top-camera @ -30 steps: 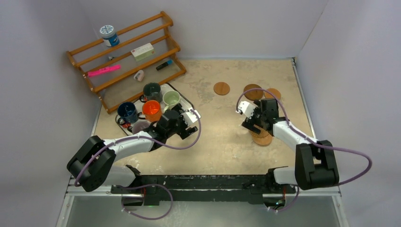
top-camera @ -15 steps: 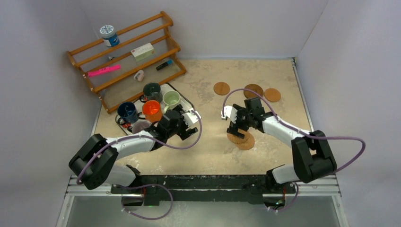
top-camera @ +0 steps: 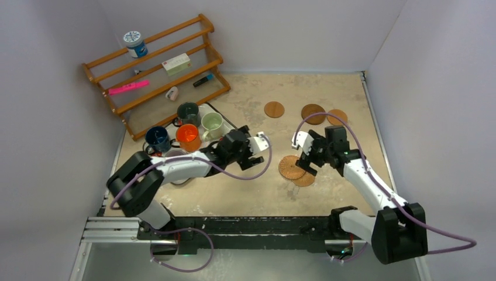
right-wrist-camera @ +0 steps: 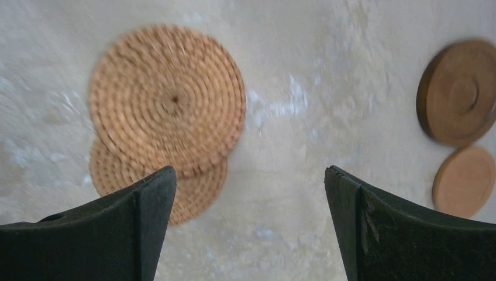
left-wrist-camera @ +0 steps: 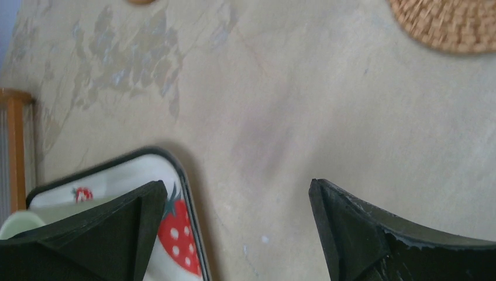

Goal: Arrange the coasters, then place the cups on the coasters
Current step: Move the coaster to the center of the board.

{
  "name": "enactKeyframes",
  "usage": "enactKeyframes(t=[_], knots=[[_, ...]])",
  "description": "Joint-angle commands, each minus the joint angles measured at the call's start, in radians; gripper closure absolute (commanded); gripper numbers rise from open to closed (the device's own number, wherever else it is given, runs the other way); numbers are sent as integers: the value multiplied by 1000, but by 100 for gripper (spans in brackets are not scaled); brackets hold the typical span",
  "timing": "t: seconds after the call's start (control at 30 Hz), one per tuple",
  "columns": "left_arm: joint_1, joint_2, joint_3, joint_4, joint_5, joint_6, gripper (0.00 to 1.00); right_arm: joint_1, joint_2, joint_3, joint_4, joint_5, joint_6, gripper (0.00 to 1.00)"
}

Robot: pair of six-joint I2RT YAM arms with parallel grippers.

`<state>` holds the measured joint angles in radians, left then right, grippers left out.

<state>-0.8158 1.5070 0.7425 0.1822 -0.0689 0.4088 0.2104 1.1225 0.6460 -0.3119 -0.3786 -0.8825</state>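
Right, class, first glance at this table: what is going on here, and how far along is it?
Two robot arms are working over a table, and neither holds anything. The right gripper hangs open above two woven coasters, one overlapping the other. The left gripper, also open, hovers over bare table beside the strawberry-print tray. Three smooth coasters lie farther back. The cups are all on the tray, none on a coaster yet.

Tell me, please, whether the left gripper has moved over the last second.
Yes. The left gripper has moved to the right, away from the tray and toward the woven coasters.
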Motion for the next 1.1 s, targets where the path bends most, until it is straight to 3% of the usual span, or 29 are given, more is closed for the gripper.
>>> enactKeyframes(t=[0.0,0.27,0.53,1.07], knots=[[-91,155,203,-52,-46,-33,0,-104,-64,-91,-14,53,-68,1],[-121,298,423,-148,61,-138,0,-118,-56,-190,90,62,-66,1],[-121,369,501,-167,120,-207,0,-118,-13,-212,136,93,-65,1],[-89,473,555,-156,150,-312,0,-151,-77,-263,116,208,-112,1]])
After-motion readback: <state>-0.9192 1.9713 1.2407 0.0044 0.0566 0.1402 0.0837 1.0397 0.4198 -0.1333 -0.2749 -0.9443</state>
